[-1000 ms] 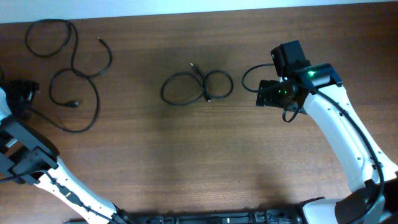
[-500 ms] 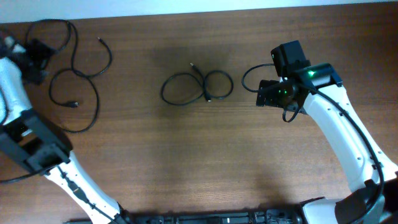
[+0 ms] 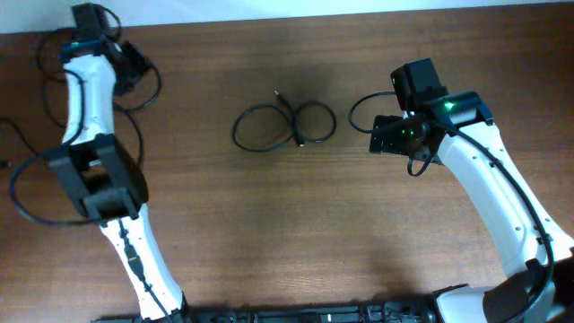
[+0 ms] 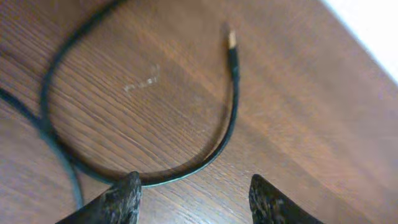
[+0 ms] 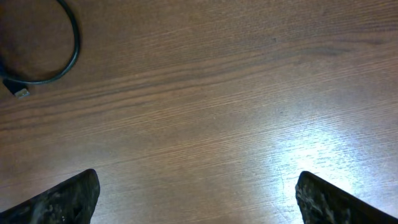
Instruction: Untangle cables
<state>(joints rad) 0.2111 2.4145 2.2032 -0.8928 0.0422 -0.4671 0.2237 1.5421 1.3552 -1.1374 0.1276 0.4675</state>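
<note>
Hovering the half-open, empty left gripper (image 4: pixel 198 202) over a curled cable (image 4: pixel 236 93), right gripper (image 5: pixel 199 196) wide open holding nothing, probably needs dropping lower and pinching the cord next.

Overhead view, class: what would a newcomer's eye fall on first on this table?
The left arm reaches to the far-left corner of the table, the left pincer open over a loose black cable. At the centre lies a coiled cable, untouched. To its right stands the right arm with a green light, the right pincer open.
</note>
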